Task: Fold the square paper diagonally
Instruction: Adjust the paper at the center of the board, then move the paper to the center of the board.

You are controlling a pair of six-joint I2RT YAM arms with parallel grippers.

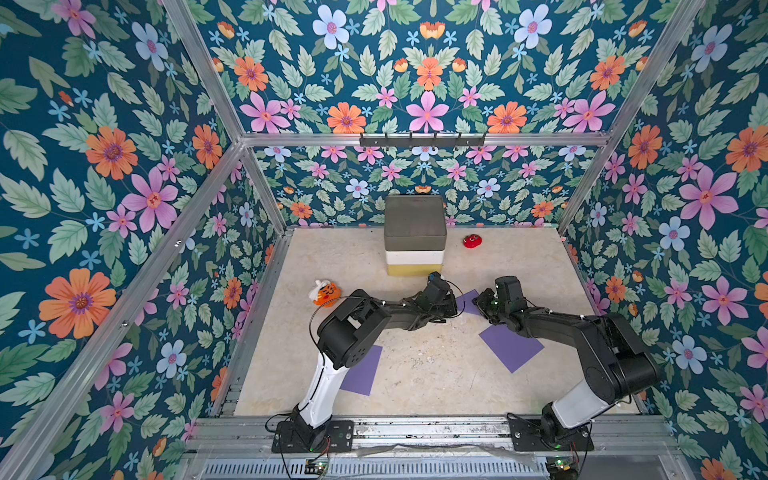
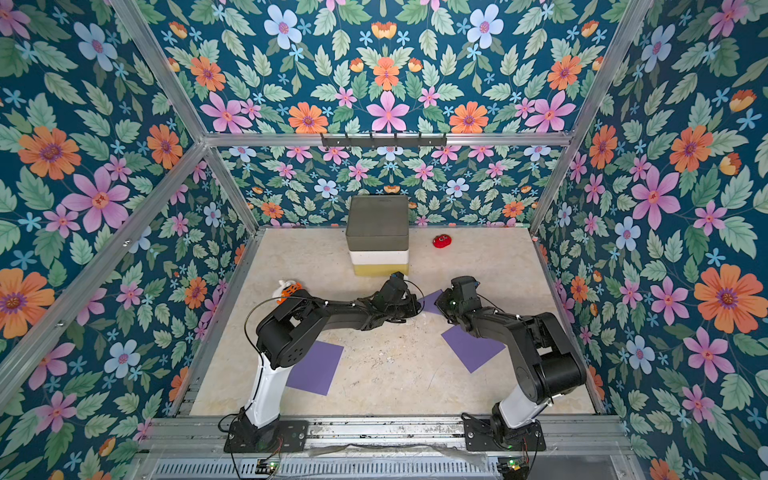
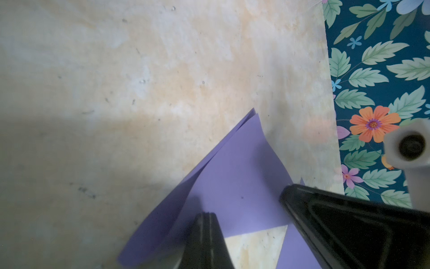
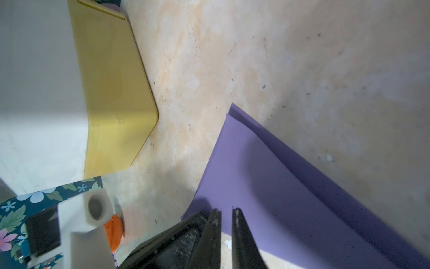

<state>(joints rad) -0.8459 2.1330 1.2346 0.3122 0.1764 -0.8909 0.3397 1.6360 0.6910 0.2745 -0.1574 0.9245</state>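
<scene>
Purple paper (image 1: 467, 301) lies doubled over on the worktop (image 1: 436, 374) between my two hands, just in front of the stacked bins (image 1: 415, 232). In the left wrist view the paper (image 3: 232, 174) shows two layers meeting at a point. The corners are nearly matched, and the upper layer bows up rather than lying pressed flat. My left hand (image 3: 206, 221) has its fingers well apart, tips down on the paper; no layer is pinched between them. My right hand (image 4: 225, 210) has its fingers a narrow slit apart, with worktop showing through the slit. Its tips are at the near edge of the paper (image 4: 279, 186); whether they touch it I cannot tell. In a top view the left hand (image 1: 454, 305) and right hand (image 1: 482, 302) face each other, close on either side of the paper. A sheet (image 1: 361, 372) of the same purple lies flat, partly under my left arm, and a second sheet (image 1: 513, 347) lies flat by my right arm, both apart from the folded one. An orange toy (image 1: 324, 292) sits near my left elbow. A red toy (image 1: 472, 241) sits beside the bins, toward the back wall.
</scene>
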